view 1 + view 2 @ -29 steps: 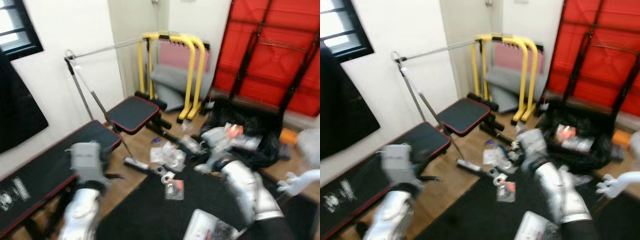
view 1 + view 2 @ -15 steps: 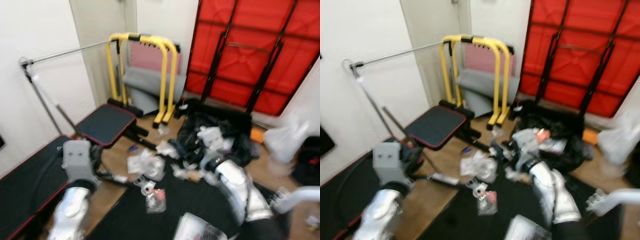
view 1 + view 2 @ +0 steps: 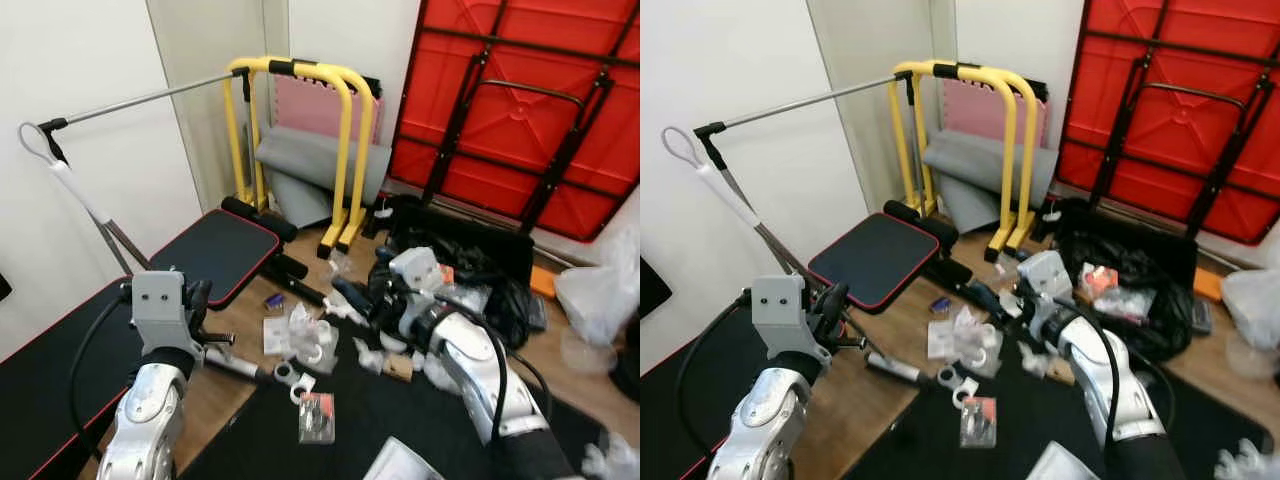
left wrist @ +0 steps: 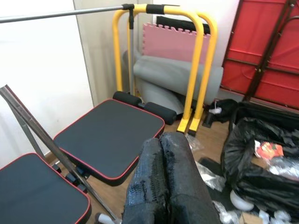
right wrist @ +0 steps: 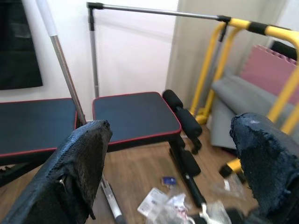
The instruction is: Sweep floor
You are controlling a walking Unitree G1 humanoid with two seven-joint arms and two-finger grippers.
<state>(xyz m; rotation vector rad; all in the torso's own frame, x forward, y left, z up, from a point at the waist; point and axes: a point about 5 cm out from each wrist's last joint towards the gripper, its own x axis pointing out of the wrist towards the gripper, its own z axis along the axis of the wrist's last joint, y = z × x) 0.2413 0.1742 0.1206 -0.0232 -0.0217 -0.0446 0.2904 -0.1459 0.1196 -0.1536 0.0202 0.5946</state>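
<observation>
Litter lies on the wooden floor: crumpled clear wrappers [image 3: 303, 336], small rings, and a flat packet [image 3: 317, 417] on the black mat [image 3: 400, 415]. A long sweeper pole [image 3: 82, 194] with a white grip and a hanging loop leans on the left wall. Its lower end [image 3: 236, 365] rests on the floor beside the bench. My left gripper [image 3: 198, 297] is raised over the bench edge, shut with nothing in it; the left wrist view shows its fingers [image 4: 161, 154] pressed together. My right gripper [image 3: 380, 290] hovers above the litter, open, fingers [image 5: 84, 154] wide apart.
A black padded bench [image 3: 224, 246] with red trim runs along the left. Yellow bars [image 3: 300, 120], grey rolled mats and a pink foam tile stand in the corner. A red folded table [image 3: 520, 110] leans on the back wall above an open black bag [image 3: 470, 250]. A clear plastic bag [image 3: 600, 290] sits far right.
The whole picture has swung to the right and lost its blur, so the camera has moved. Both arms keep about the same raised pose.
</observation>
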